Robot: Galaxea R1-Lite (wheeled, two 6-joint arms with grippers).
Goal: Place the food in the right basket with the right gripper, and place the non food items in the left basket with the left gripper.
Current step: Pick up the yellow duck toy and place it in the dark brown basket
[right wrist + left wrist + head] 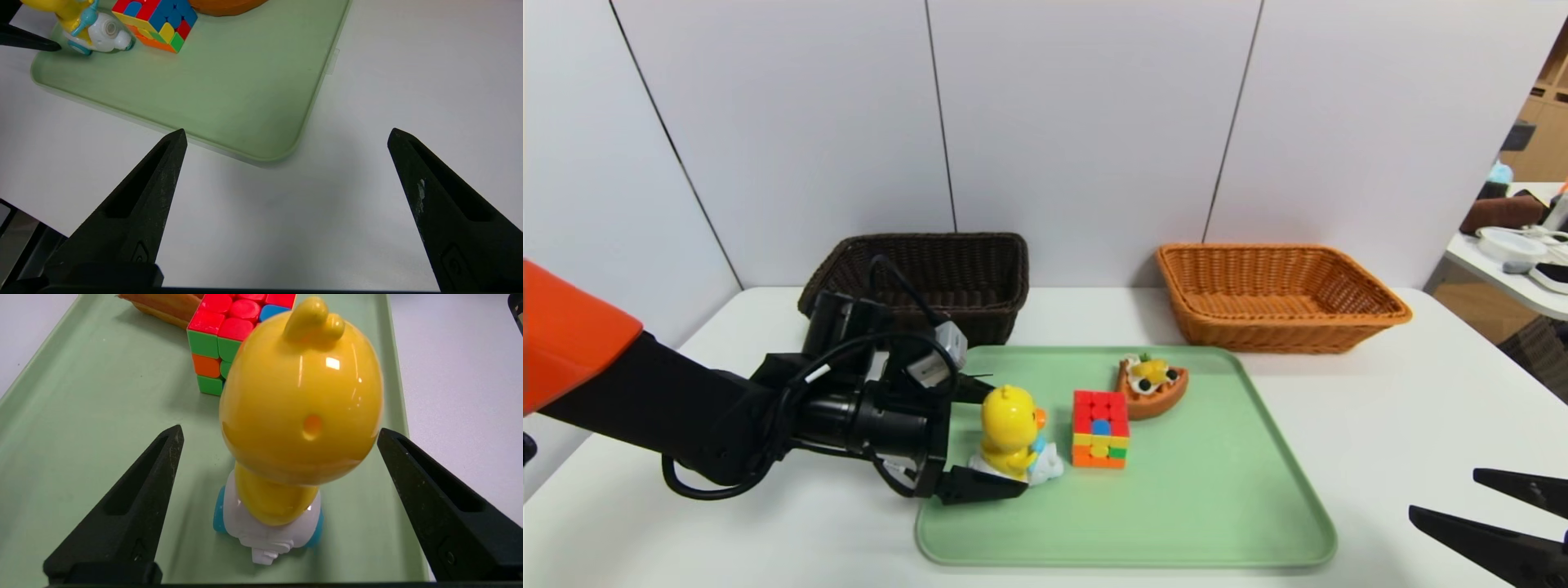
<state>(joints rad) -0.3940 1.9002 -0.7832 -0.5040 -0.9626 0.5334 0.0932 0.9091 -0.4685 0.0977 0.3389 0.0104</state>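
The yellow duck (1010,429) on its white scooter (271,522) with blue wheels stands upright at the left part of the green tray (1192,506), its orange beak turned toward the multicoloured cube. My left gripper (992,437) reaches in from the left side of the worktop (833,531), its jaws wide open, one on either side of the duck; the duck is not gripped. In the left wrist view, one of my jaws lies close beside the yellow head, while the other stands clear of it.

Just to the right of the duck sits the puzzle cube (1100,429), red face upward with a single blue square. Behind the cube and slightly to its right lies the toy pastry (1152,385), brown and boat-shaped, topped with white cream, yellow fruit and black berries.

Beyond the tray, the dark brown basket (915,269) stands at the back left and the orange-brown wicker basket (1282,286) at the back right, both before a pale panelled wall (1086,122). My right gripper (1441,494) is idle over the worktop to the right of the tray, jaws wide open and holding nothing.
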